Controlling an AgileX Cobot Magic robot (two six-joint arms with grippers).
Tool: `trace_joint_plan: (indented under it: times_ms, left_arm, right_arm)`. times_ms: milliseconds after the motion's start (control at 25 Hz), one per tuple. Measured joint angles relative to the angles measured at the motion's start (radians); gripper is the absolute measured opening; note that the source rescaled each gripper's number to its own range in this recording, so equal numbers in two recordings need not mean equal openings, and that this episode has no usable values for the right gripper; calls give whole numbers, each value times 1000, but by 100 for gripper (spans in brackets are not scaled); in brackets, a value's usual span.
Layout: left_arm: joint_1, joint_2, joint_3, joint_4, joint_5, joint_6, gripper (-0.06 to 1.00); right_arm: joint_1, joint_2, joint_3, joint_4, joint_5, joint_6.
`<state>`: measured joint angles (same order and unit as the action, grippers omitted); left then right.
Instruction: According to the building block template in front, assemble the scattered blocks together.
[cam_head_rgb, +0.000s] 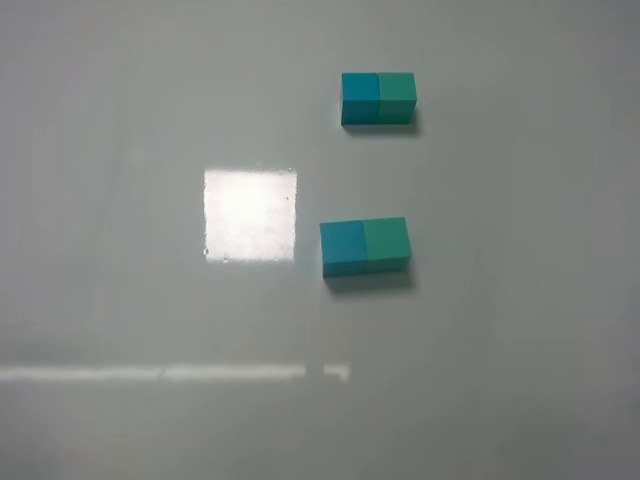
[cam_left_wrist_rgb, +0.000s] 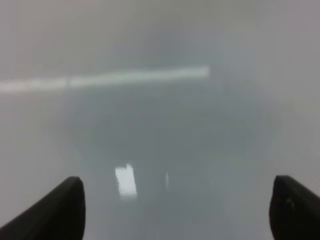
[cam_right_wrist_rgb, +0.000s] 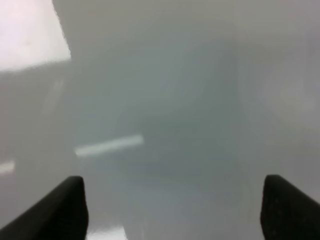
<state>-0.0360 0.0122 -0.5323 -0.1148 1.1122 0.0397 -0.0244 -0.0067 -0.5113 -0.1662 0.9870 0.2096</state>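
The building block template (cam_head_rgb: 378, 98) lies at the back right of the table: a deep teal-blue cube joined to a green cube on its right. The scattered blocks sit nearer the middle: the light cyan-blue cube (cam_head_rgb: 343, 248) and the sea-green cube (cam_head_rgb: 387, 243) touch side by side, blue on the left. Neither arm shows in the exterior high view. My left gripper (cam_left_wrist_rgb: 175, 210) is open, its fingertips (cam_left_wrist_rgb: 60, 210) wide apart over bare table. My right gripper (cam_right_wrist_rgb: 172, 207) is open too, over bare table. No block shows in either wrist view.
The grey glossy table (cam_head_rgb: 500, 380) carries a bright square light reflection (cam_head_rgb: 250, 214) left of the cyan-and-green pair and a thin bright streak (cam_head_rgb: 170, 373) toward the front.
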Motion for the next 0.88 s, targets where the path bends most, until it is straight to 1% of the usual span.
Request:
trace_joint_plan:
  times_ms: [160,360,880]
  left_arm:
    - [10,-17,24,-21,-44,4,68]
    - [46,-17,30,-24,-55,4,68]
    - [48,-17,30,-16,-55,-15,68]
  right_arm:
    - [0,0,0,0,0,0]
    - [0,0,0,0,0,0]
    - [0,0,0,0,0,1]
